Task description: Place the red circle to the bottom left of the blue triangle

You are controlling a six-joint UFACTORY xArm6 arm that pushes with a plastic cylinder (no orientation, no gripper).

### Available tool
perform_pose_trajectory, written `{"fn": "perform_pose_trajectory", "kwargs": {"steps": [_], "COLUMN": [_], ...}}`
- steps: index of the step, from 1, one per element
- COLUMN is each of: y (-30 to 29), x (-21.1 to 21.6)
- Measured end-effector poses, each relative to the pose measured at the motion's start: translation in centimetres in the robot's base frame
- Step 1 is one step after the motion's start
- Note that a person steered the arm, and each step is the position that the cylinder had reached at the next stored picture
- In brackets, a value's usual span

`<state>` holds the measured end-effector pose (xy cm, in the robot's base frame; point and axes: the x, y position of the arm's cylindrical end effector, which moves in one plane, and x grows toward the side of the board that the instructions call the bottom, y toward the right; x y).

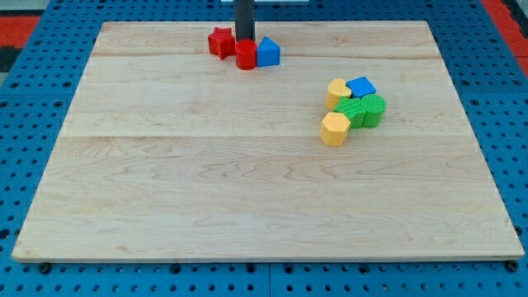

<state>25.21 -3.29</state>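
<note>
The red circle (pixel 246 55) stands near the view's top, left of centre, touching the left side of the blue triangle (pixel 268 52). A red star-shaped block (pixel 220 41) lies just to the circle's upper left. My tip (pixel 245 40) is right behind the red circle, at its top edge, between the red star and the blue triangle. The rod rises straight out of the view's top.
A cluster lies at the view's right: a yellow heart (pixel 337 91), a blue cube (pixel 360 87), two green blocks (pixel 353 111) (pixel 373 109) and a yellow hexagon (pixel 334 129). The wooden board (pixel 247 190) rests on a blue pegboard.
</note>
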Motion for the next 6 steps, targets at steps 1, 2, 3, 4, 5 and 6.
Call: {"fn": "perform_pose_trajectory", "kwargs": {"steps": [1, 2, 3, 4, 5, 6], "y": [0.0, -5.7, -4.9, -1.3, -0.4, -0.2], "x": [2.4, 5.9, 7.8, 8.0, 7.8, 7.8]}}
